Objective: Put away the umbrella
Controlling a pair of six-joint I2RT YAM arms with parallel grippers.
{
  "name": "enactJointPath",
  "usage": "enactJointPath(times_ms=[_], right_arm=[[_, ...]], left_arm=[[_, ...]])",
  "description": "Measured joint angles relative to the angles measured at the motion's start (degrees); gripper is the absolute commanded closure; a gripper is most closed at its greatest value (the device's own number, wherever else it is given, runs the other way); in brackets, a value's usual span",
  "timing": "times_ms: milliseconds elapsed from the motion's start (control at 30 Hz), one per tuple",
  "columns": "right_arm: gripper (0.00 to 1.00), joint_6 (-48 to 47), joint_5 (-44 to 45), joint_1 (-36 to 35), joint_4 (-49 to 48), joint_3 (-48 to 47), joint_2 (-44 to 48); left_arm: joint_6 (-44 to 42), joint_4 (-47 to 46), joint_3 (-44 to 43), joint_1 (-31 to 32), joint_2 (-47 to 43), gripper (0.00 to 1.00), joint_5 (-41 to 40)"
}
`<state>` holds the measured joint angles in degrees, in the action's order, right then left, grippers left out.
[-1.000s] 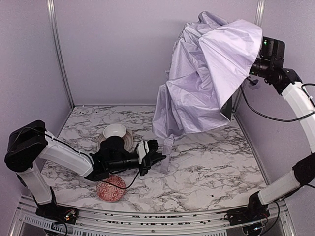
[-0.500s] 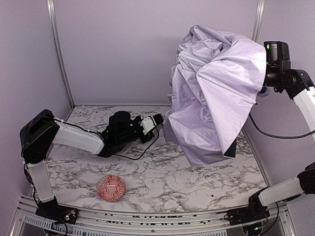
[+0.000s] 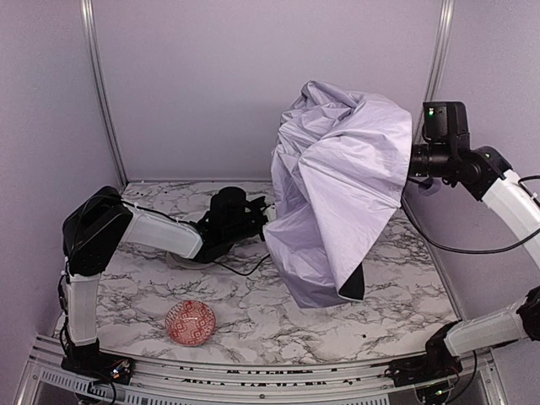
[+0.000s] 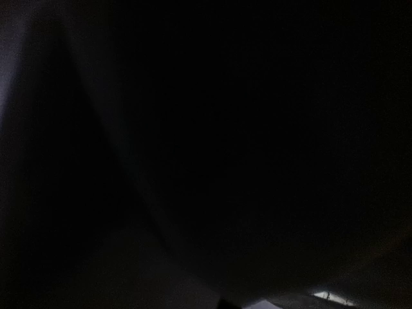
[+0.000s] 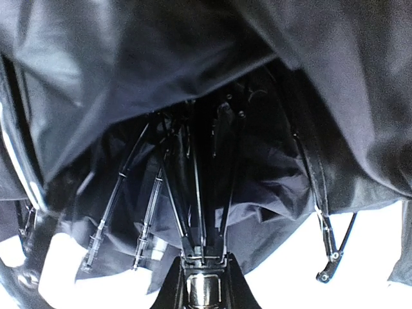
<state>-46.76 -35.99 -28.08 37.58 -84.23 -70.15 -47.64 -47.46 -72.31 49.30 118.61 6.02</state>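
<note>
The umbrella point(image 3: 337, 202) is held up above the right half of the marble table point(image 3: 405, 283), its pale lavender canopy half collapsed and hanging in wrinkled folds, with the lowest edge close to the tabletop. It is carried by the right gripper point(image 5: 203, 283), whose 2 fingers are seen in the right wrist view clenched on the metal shaft point(image 5: 203, 293); thin black ribs point(image 5: 154, 193) fan out above them under the dark inside of the fabric. The left gripper point(image 3: 263, 221) is stretched low across the table to the canopy's left edge, where its tip is hidden against the cloth. Its jaws are closed, but whether fabric is pinched between them cannot be told, as the left wrist view is almost wholly dark. A red patterned bowl point(image 3: 191, 322) is seen near the table's front edge, well apart from the umbrella.
</note>
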Motion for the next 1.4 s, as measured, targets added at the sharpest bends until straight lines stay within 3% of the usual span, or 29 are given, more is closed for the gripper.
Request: enactJointPath(times_ms=[200,533,600,667,733,900,1133,1400], right_arm=[[1.00,7.28,13.86,1.38,-10.78,2.60,1.40],[1.00,8.66,12.24,4.83,-12.28,0.50,-2.73],[1.00,8.68,11.85,5.31,-12.41,0.52,-2.82],[1.00,8.70,11.39,5.88,-13.03,0.52,-2.89],[1.00,8.79,11.06,6.21,-14.47,0.52,-2.93],[1.00,7.30,11.39,6.93,-18.71,0.63,-2.97],[1.00,4.33,12.76,8.48,-24.22,2.58,-5.25],[1.00,1.27,12.07,10.38,-29.11,3.78,-8.96]], left_arm=[[2.40,-0.28,6.27,0.24,-1.81,1.00,1.60],[3.58,-0.24,10.99,4.55,-2.29,1.00,-0.22],[3.69,-0.26,10.97,4.79,-2.27,0.86,-0.90],[3.72,-0.24,10.73,4.76,-2.19,0.52,-1.77],[3.67,-0.24,10.56,4.68,-2.12,0.30,-2.32],[3.72,-0.24,12.55,4.57,-3.39,0.03,-3.93],[3.21,0.22,23.61,3.15,-12.24,0.01,-10.14],[5.53,0.76,30.29,1.49,-17.09,0.01,-14.56]])
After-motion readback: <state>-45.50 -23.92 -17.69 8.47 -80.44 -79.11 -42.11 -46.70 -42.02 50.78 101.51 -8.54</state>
